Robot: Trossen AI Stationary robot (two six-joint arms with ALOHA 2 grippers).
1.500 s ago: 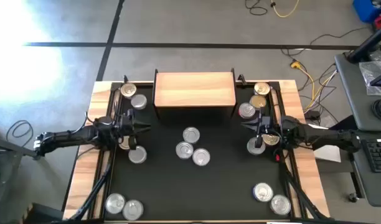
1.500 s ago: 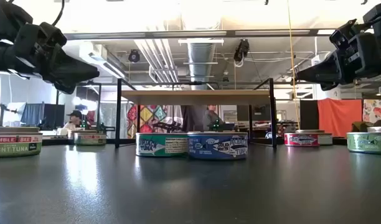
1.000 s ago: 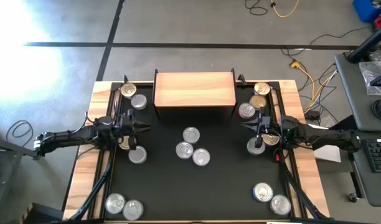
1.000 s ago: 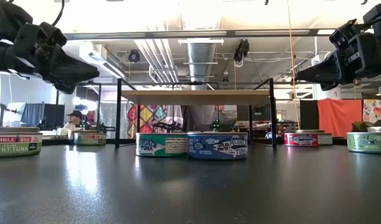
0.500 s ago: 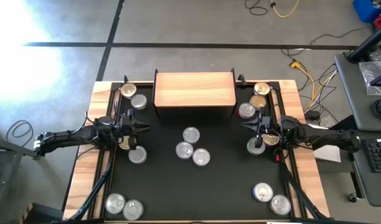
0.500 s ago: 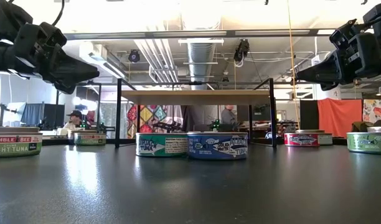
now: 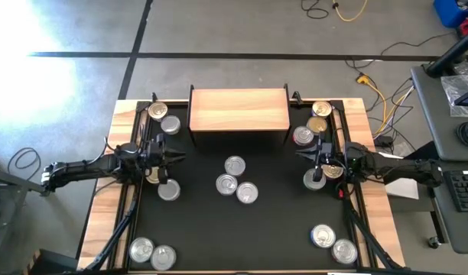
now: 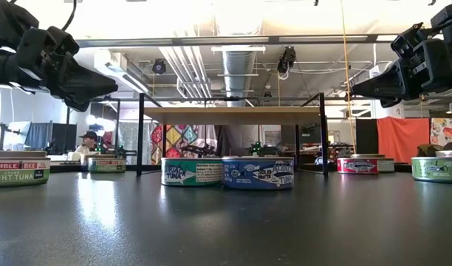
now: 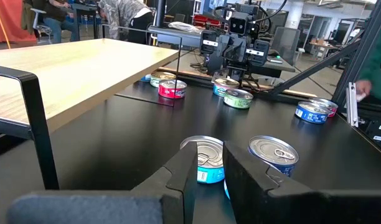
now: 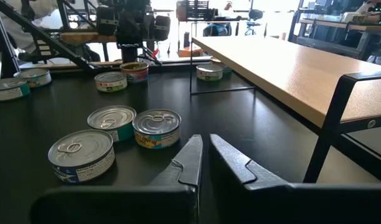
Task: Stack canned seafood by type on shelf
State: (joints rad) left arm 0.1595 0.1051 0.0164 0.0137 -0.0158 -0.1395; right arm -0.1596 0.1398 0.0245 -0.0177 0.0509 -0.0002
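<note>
The left gripper (image 7: pixel 175 156) hangs above the table's left side at about nine o'clock from the middle, empty, its fingers (image 9: pixel 181 177) drawn near each other with a narrow gap between them. The right gripper (image 7: pixel 303 153) hangs at about three o'clock, clenched on nothing, tips nearly touching in its own wrist view. Both point inward toward the centre.

Only the high view shows the whole spread: tins in pairs at the near corners, more along both side rails, and three tins (image 7: pixel 235 182) clustered at the middle of the black table (image 7: pixel 280 221). The low view shows labels: a teal tin (image 8: pixel 192 171) and a blue tin (image 8: pixel 258 173) side by side and touching, a red-banded tin (image 8: pixel 357 165) farther back, a green one (image 8: pixel 436 169) at the right edge, and a tuna tin (image 8: pixel 18 168) at the left edge. It also shows both grippers well clear of the tabletop.

The canned seafood is short, round, mostly with shiny silver pull-tab lids; a few gold lids sit near the far corners. The shelf (image 7: pixel 238 108), a pale wood board on thin black legs, stands at twelve o'clock with nothing on it.

The central tins lie between the two grippers, toward six o'clock from the shelf. From the left gripper they lie at three o'clock; from the right gripper, at nine.
</note>
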